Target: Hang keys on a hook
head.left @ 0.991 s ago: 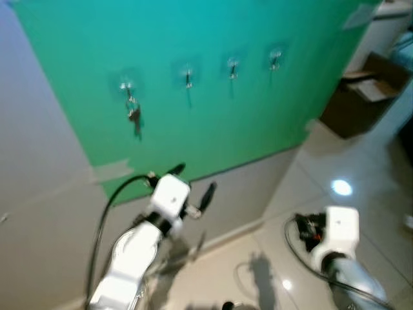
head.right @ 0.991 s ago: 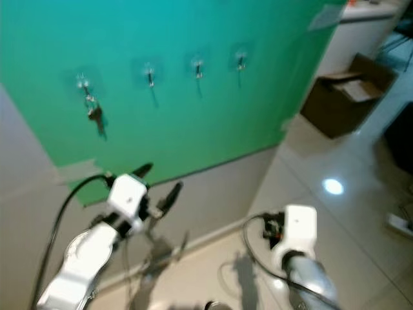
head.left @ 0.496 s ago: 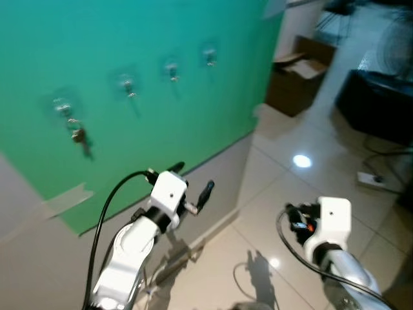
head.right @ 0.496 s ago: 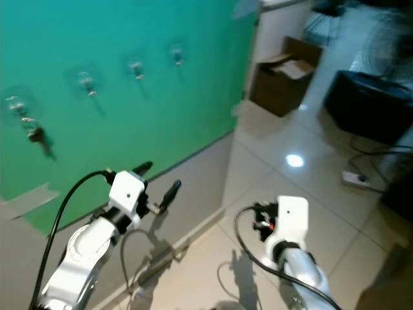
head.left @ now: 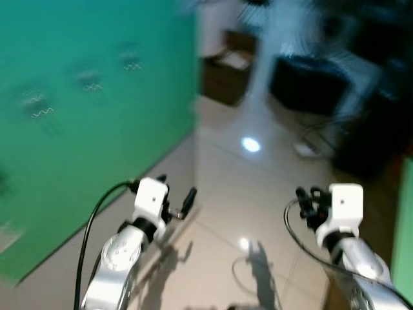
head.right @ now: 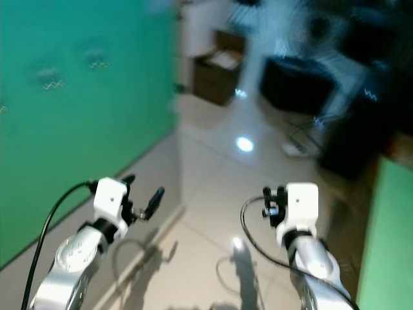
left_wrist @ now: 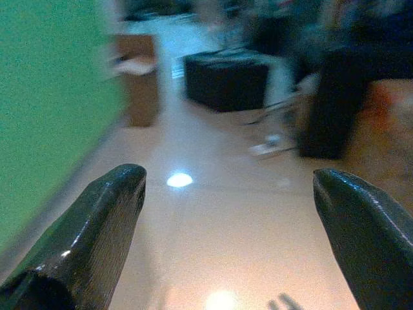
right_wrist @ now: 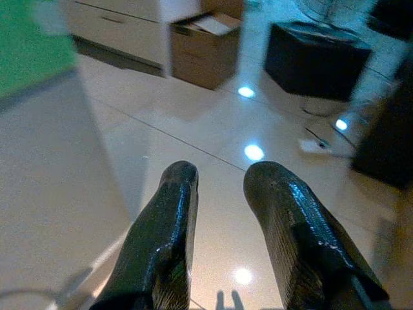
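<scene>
Scene: blurred head views; a green wall panel fills the robot's left, and glossy floor tiles run ahead to a cardboard box and a dark low cabinet.
Hooks: three smeared pale marks on the green panel, the clearest being a hook up on the robot's far left, with two more further along the panel; detail is too blurred to read.
Keys: no keys can be made out on any hook or in either claw; the blur is too heavy to say whether a bunch hangs on the panel.
Left claw: the left claw is released, its two black fingers spread wide with nothing between them, pointing along the floor toward the box.
Right claw: the right claw has its fingers drawn close together with a narrow gap and nothing gripped; it points down the room at the tiles.
Key relation: the hooks lie up and to the left of both claws, on the wall that runs alongside the left arm; the left arm is plainly the nearer one, the right arm well apart from the panel.
Judgement: both claws face away from the hooks, so any further work at the panel would call for turning back to the left.
</scene>
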Controlling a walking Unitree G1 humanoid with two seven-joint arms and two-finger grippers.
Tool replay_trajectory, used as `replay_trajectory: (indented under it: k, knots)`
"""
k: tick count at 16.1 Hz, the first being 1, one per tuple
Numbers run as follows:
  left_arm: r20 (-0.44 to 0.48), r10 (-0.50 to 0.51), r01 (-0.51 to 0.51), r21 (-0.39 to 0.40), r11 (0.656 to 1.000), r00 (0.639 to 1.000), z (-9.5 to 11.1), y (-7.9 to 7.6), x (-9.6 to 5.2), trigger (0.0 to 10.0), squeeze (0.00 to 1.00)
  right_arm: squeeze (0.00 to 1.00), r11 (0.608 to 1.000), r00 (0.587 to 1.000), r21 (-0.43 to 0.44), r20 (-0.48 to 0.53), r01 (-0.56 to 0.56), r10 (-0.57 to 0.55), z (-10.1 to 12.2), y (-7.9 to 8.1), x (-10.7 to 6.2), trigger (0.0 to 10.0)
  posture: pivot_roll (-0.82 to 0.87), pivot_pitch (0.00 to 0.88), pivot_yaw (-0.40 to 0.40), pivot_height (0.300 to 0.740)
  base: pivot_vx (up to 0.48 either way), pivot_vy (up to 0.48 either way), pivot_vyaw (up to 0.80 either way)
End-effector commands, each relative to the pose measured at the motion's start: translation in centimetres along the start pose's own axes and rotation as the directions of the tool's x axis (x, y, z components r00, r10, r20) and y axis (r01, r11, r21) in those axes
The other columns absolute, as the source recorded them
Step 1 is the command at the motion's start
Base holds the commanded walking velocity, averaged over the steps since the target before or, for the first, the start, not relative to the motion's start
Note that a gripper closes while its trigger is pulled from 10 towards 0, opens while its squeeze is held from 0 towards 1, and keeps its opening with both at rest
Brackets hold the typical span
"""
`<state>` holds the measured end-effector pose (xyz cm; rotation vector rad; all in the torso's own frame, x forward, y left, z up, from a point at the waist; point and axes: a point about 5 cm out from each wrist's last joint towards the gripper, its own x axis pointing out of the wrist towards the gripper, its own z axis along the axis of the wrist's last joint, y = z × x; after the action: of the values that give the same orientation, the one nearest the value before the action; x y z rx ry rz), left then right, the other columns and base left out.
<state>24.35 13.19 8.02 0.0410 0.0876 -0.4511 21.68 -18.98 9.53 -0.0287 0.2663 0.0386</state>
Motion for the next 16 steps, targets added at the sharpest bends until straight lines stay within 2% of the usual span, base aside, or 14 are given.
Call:
replay_trajectory:
  k: [1,2,5,9,10,11,12,14,15,16]
  knots:
    - [0.021,-0.016,0.017,-0.027,0.999,1.0,0.7,0.0,0.1,10.0,1.0,1.0,1.0,1.0,-0.011,-0.014,-0.008,0.008,-0.4,0.0,0.2,10.0,-0.16,0.0,0.002,0.74,0.0,0.0,-0.8]
    - [0.019,-0.024,0.025,-0.051,0.998,1.0,0.7,0.0,-0.1,10.0,1.0,1.0,1.0,1.0,0.013,-0.017,-0.011,0.011,-0.6,0.1,0.2,10.0,-0.15,0.0,0.009,0.74,0.0,0.0,-0.8]
    - [0.021,-0.062,0.063,-0.055,0.997,0.998,1.0,-0.1,0.1,10.0,1.0,1.0,0.999,1.0,0.049,-0.018,0.016,-0.015,-1.1,0.6,0.0,10.0,-0.16,0.0,0.038,0.74,0.0,0.0,-0.8]
    - [0.036,-0.089,0.091,-0.06,0.994,0.995,1.3,-0.1,-0.2,10.0,1.0,1.0,0.997,0.998,0.073,-0.056,0.041,-0.037,-2.4,1.4,-1.3,10.0,-0.17,0.0,0.055,0.74,0.0,0.0,-0.8]
    - [0.05,-0.091,0.093,-0.04,0.995,0.995,1.4,-0.3,-0.3,10.0,1.0,1.0,0.996,0.997,0.07,-0.064,0.048,-0.044,-2.5,1.3,-1.5,10.0,-0.17,0.0,0.055,0.74,0.0,0.0,-0.8]
    - [0.042,-0.067,0.068,-0.014,0.998,0.997,1.1,-0.5,-0.4,10.0,0.93,1.0,0.996,0.995,0.054,-0.079,0.067,-0.063,-2.8,0.9,-1.8,10.0,-0.17,0.0,0.05,0.74,0.0,0.0,-0.8]
    - [0.01,-0.045,0.045,-0.001,0.999,0.999,0.6,-0.6,-0.5,10.0,0.31,1.0,0.995,0.991,0.037,-0.091,0.097,-0.094,-2.8,0.4,-1.9,10.0,-0.17,0.0,0.043,0.74,0.0,0.0,-0.8]
    - [0.013,-0.036,0.036,0.012,0.999,0.999,0.5,-0.7,-0.6,10.0,0.0,1.0,0.995,0.991,0.021,-0.09,0.101,-0.099,-2.7,0.2,-1.9,10.0,-0.17,0.0,0.028,0.74,0.0,0.0,-0.8]
    - [0.046,-0.009,0.008,0.013,1.0,0.999,0.7,-0.8,-0.5,10.0,0.0,1.0,0.998,0.995,-0.018,-0.077,0.06,-0.061,-2.2,0.3,-1.3,10.0,-0.17,0.0,0.019,0.74,0.0,0.0,-0.8]
    - [0.058,-0.007,0.006,0.017,1.0,0.998,0.9,-0.9,-0.4,10.0,0.0,0.28,0.998,0.996,-0.024,-0.074,0.052,-0.053,-2.1,0.3,-1.2,10.0,-0.16,0.0,0.012,0.74,0.0,0.0,-0.8]
